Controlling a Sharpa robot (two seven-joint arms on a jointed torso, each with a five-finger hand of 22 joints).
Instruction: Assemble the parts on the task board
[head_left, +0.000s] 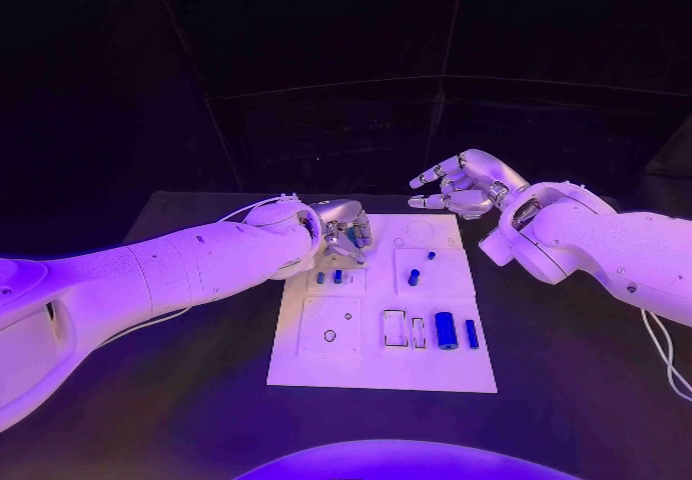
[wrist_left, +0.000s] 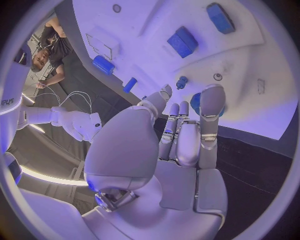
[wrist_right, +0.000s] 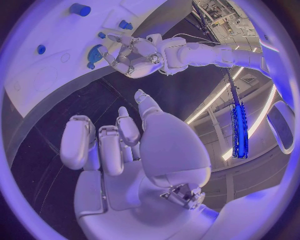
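- The left hand is over the far-left part of the task board, fingers curled narrow around a round blue part; whether it is truly gripped or only touched, I cannot tell.
- The right hand hovers past the board's far edge, fingers loosely apart, holding nothing.
- Other blue parts sit mid-board and toward the near-right.
- Risk, as I judge it: a slack pinch could drop or tilt the round part, and the left fingers could brush neighbouring small pieces.
- Open bench lies to both sides and along the near edge.
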